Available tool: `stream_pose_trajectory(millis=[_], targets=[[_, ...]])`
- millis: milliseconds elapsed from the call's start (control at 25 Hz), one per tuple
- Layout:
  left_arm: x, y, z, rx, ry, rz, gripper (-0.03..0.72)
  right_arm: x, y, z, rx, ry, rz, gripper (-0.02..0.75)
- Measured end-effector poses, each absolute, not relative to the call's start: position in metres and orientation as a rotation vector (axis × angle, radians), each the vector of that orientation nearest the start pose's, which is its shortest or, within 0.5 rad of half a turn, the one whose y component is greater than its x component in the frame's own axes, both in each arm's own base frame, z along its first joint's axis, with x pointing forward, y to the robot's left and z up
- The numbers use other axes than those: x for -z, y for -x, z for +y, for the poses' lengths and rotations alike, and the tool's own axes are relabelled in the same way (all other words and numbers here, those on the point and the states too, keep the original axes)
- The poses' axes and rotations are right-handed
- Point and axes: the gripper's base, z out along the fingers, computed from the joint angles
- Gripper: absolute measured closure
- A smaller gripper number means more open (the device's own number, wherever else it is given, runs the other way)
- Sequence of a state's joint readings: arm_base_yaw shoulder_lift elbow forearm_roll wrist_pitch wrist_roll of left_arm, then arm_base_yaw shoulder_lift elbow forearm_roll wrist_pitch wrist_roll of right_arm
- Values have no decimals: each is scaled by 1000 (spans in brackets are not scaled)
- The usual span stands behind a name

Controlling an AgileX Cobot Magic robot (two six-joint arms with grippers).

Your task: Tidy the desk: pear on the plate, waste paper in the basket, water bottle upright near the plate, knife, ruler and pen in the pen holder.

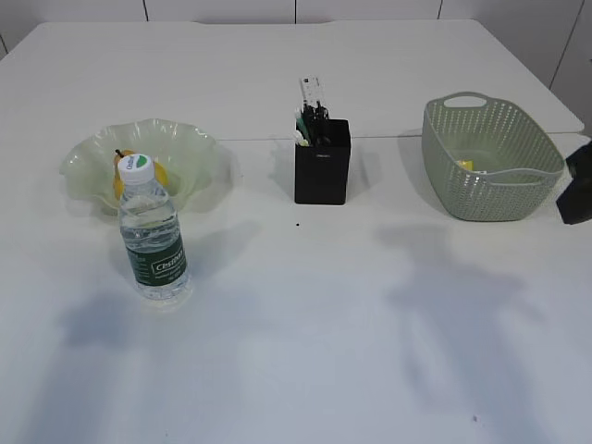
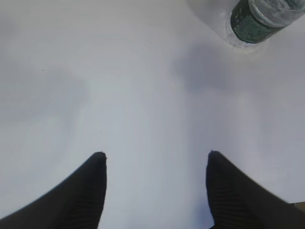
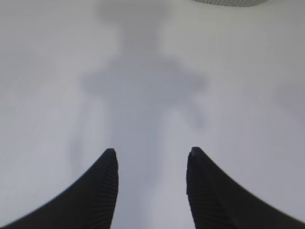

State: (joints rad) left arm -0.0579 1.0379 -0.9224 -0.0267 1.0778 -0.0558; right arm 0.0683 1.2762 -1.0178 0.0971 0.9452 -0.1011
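The yellow pear (image 1: 118, 181) lies on the wavy green glass plate (image 1: 190, 148), partly hidden by the water bottle (image 1: 154, 231), which stands upright just in front of the plate. A clear ruler (image 1: 310, 92) and dark pens (image 1: 320, 117) stick out of the black pen holder (image 1: 322, 166); I cannot pick out the knife among them. A small pale and yellow scrap (image 1: 463, 166), perhaps the waste paper, lies in the green basket (image 1: 504, 185). My left gripper (image 2: 157, 154) is open over bare table, with the bottle's base (image 2: 259, 21) ahead to its right. My right gripper (image 3: 152, 151) is open and empty.
A dark part of the right arm (image 1: 579, 185) shows at the right edge, beside the basket. The basket's bottom edge just shows at the top of the right wrist view. The white table (image 1: 324, 351) stretches wide in front, with a seam behind the holder.
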Motion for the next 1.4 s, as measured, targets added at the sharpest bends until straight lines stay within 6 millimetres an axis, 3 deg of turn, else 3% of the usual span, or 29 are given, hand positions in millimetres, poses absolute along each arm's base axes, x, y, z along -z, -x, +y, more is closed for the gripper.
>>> stream_pose_trajectory(millis=[240,560,760,960,1400], targets=[[-343,-142,-6,1,-4,2571,223,-310,-209,21,-123,133,2622,381],[-364,-73,3,-48,11,2424,223,-328,-148,18,-142,92,2553,381],[-350,-36,7,-74,19,2339,223,-334,-104,11,-108,48,2506,381],[-332,-12,6,-36,19,2286,223,-336,-62,3,-35,9,2450,381],[-318,23,5,18,17,2138,223,-321,1,-3,-32,-16,2247,381]])
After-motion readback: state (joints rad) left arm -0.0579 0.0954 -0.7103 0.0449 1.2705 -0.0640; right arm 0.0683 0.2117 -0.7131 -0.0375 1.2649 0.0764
